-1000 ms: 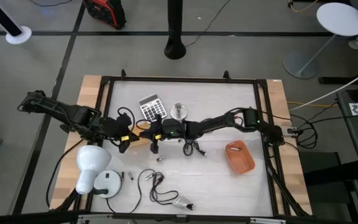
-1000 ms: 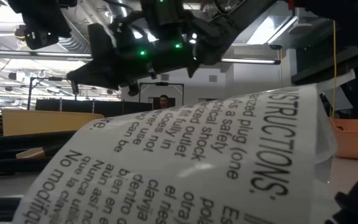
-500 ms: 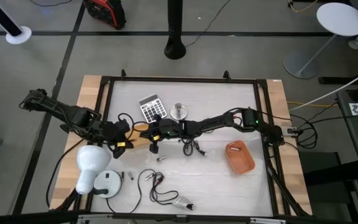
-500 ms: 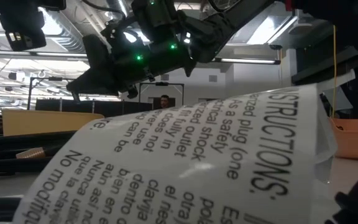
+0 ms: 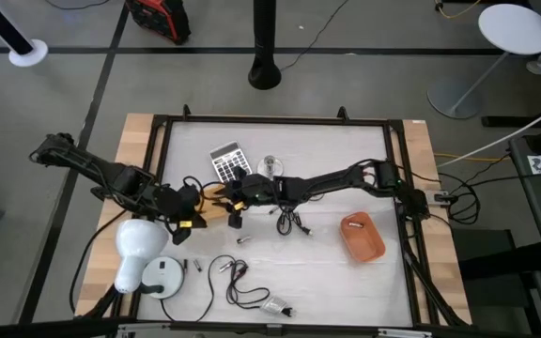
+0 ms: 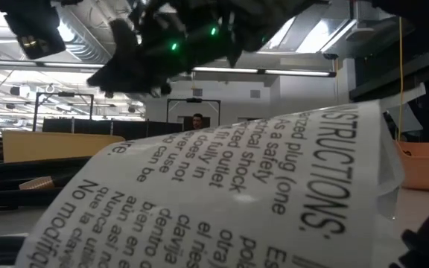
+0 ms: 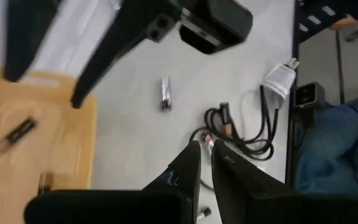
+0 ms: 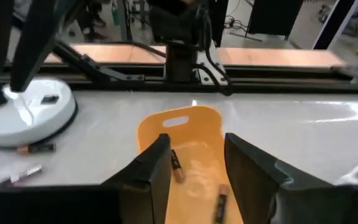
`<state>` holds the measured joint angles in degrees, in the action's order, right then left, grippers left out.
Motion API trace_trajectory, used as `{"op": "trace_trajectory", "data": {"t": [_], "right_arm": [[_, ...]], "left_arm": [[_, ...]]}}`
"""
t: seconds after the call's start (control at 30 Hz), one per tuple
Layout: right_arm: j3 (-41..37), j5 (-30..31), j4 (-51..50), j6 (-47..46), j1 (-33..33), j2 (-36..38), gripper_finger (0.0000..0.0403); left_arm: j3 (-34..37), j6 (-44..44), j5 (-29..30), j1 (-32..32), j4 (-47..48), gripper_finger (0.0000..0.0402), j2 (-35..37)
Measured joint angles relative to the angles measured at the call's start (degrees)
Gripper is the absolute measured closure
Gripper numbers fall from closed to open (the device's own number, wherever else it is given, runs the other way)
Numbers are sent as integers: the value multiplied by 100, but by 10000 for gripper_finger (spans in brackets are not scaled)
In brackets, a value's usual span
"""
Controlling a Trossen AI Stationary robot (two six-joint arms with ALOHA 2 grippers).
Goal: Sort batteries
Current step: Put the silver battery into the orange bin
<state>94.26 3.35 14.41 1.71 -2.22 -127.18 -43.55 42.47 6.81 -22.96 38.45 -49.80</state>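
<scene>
The high view looks straight down on the white table [image 5: 327,253]; the low view sits behind printed paper [image 6: 237,201]; both wrist views share the flat orange plastic tray [image 8: 188,146]

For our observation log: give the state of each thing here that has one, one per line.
Right gripper: open, over the tray.
Left gripper: nearly shut, empty.
Tray: holds batteries.
Loose battery: lying on the table.

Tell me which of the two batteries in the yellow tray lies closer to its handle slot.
The battery lying just short of the handle slot; the other battery sits farther along the yellow tray.
</scene>
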Motion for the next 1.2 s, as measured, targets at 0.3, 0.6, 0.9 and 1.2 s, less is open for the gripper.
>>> {"op": "trace_trajectory", "data": {"t": [0.3, 0.6, 0.9, 1.2], "right_arm": [[0, 459, -1879, 685, -66, 1195, 259], [0, 1758, -3581, 766, -205, 2500, 259], [0, 2291, -4446, 436, -385, 3541, 259], [-1, 2254, -5059, 416, -768, 3835, 259]], "left_arm": [[0, -1611, 62, 11, -1501, 370, -415], [0, -3271, 105, 96, -2891, 370, -1107], [0, -4179, -549, 761, -3135, 392, -1777], [-229, -4709, -1980, 1281, -3121, 398, -2752]]}}
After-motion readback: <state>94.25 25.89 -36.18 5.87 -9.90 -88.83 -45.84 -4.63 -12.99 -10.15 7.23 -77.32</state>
